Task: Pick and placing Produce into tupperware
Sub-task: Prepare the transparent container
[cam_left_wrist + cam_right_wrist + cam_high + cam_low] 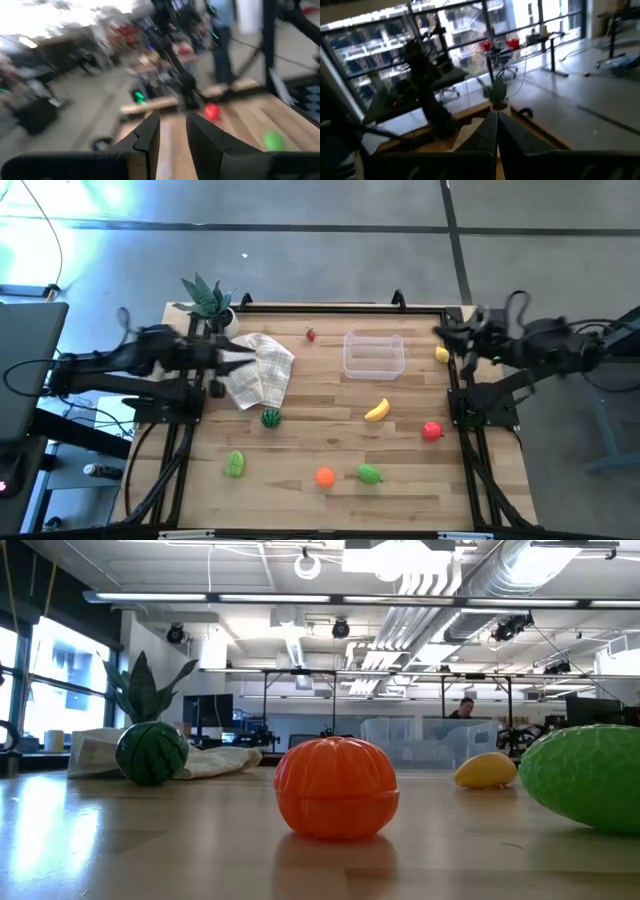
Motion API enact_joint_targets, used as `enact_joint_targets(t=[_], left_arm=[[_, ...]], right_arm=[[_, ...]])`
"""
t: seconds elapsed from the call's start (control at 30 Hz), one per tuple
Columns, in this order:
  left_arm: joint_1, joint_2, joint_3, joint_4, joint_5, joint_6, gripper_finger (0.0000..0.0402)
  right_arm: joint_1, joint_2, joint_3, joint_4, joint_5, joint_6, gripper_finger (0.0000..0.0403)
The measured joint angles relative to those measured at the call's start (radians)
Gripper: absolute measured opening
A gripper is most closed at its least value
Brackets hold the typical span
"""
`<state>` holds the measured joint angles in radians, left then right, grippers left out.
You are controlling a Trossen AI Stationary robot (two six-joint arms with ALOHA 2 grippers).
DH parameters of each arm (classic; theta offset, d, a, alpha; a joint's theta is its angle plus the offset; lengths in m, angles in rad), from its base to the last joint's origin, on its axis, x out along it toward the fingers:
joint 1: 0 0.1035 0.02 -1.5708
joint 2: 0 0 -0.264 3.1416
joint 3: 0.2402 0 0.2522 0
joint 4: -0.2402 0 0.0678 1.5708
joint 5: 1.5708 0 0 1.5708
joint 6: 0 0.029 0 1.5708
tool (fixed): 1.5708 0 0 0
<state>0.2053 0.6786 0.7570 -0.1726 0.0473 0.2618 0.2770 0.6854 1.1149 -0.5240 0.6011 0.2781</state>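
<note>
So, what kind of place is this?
Probably a robotics lab or open workshop: exposed ceiling ducts, workbenches with metal frames behind the wooden table, large windows, and a person working in the background.

You are working in an open lab or workshop hall. Overhead, exposed ducts (440, 580) and pipes run under a bare ceiling; the floor (300, 260) is polished concrete. Behind your wooden surface (320, 450) stand other black-framed benches (300, 700) with monitors, a person (465, 708) seated at one. Large windows (470, 35) line one wall.
</note>
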Motion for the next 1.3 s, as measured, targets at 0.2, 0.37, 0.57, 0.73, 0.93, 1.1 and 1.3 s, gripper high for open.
enact_joint_targets(t=[0.2, 0.37, 0.57, 0.73, 0.93, 1.1, 1.3], left_arm=[[0.092, 0.165, 0.005, 0.112, 0.187, 0.031, 0.0085], [0.181, 0.169, 0.006, 0.123, 0.188, 0.054, 0.0085], [0.264, 0.15, 0.006, -0.017, 0.156, 0.063, 0.0085], [0.272, 0.151, 0.006, -0.098, 0.145, 0.064, 0.0085], [0.273, 0.154, 0.005, -0.121, 0.142, 0.063, 0.0085], [0.273, 0.162, 0.005, -0.121, 0.142, 0.064, 0.0085], [0.273, 0.171, 0.005, -0.124, 0.142, 0.063, 0.0085]], right_arm=[[-0.149, 0.219, 0.0, -0.019, -0.246, 0.075, 0.0], [-0.409, 0.364, -0.001, -0.009, -0.457, 0.055, 0.0], [-0.748, 0.524, -0.001, -0.035, -0.703, 0.092, 0.0], [-0.834, 0.665, -0.001, -0.133, -0.774, 0.168, 0.0], [-0.804, 0.839, -0.001, -0.118, -0.779, 0.193, 0.0], [-0.744, 0.974, -0.001, -0.097, -0.787, 0.195, 0.0], [-0.674, 1.093, -0.001, -0.052, -0.789, 0.2, 0.0]])
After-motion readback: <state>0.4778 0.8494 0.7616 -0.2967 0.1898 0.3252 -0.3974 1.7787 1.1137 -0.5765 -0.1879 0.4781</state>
